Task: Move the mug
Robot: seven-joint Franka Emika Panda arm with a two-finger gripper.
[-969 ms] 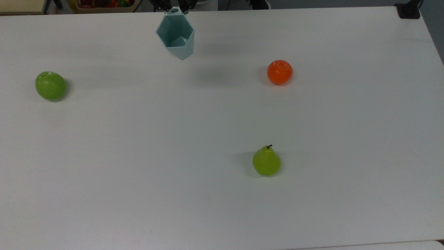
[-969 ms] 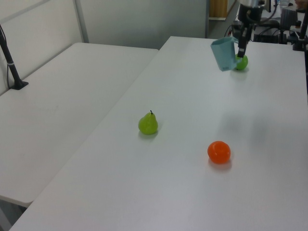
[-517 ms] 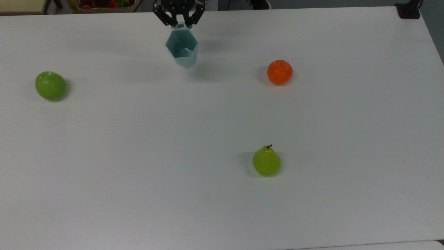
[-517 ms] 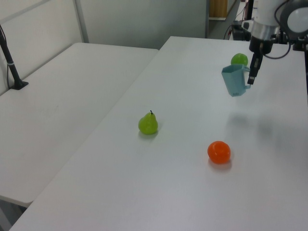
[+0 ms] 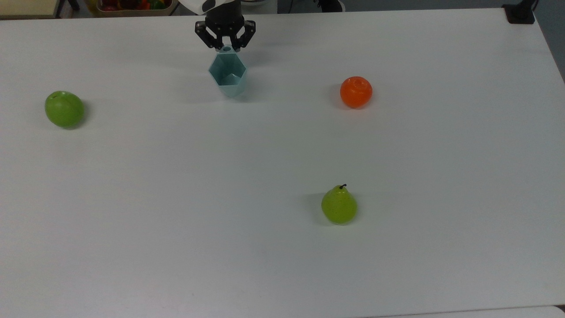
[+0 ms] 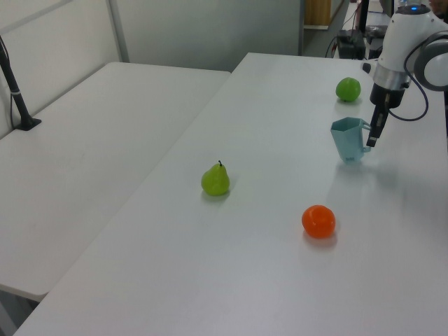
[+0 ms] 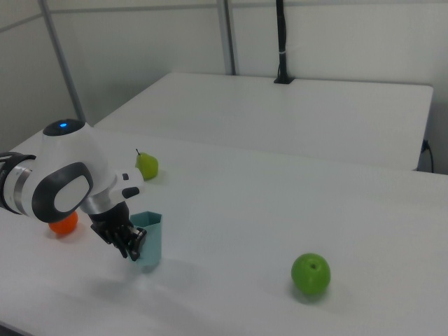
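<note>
The gripper (image 5: pixel 225 45) pinches the mug (image 5: pixel 227 78) by its tab handle, mug upright on or just off the table (image 5: pixel 282 247), between green apple (image 5: pixel 64 109) and orange (image 5: pixel 356 92). Placing step, I'd say; release comes next.

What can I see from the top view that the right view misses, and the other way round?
The top view looks straight into the mug's open mouth and catches a box of colourful items beyond the table edge. The right view adds the arm's rounded white body, a second table and a black pole. Both share the mug, the claw at its tab, the apple, orange and pear.
</note>
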